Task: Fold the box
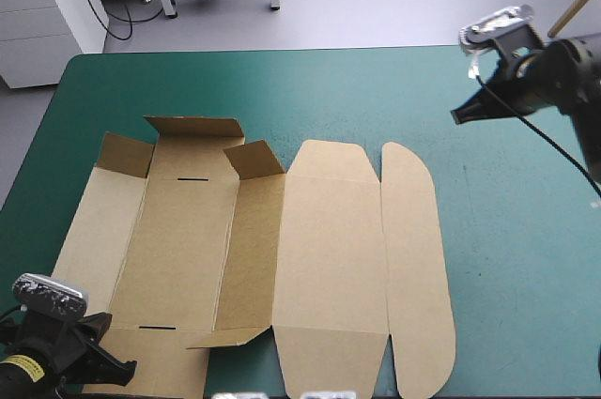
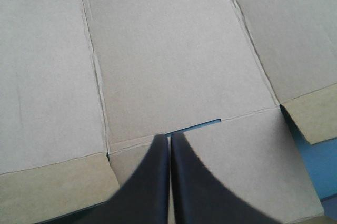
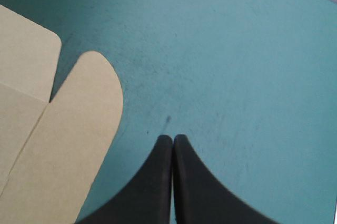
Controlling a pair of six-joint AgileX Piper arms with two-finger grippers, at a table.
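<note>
The box (image 1: pixel 329 258) lies mostly flat centre-left, the left gripper (image 1: pixel 122 373) with fingers together over its lower-left edge, the right gripper (image 1: pixel 462 115) likewise together above open teal-green cover (image 1: pixel 516 258) at upper right.

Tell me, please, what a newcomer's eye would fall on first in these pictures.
The brown box dominates, lying mostly flat on the left and middle of the teal-green cover, small flaps raised at its far end. The left gripper, shut, hangs over its near left flap; the right gripper, shut, hovers over the cover's far right.

Brown box (image 1: pixel 329 258) mostly flat on teal-green table (image 1: pixel 512 258)
</note>
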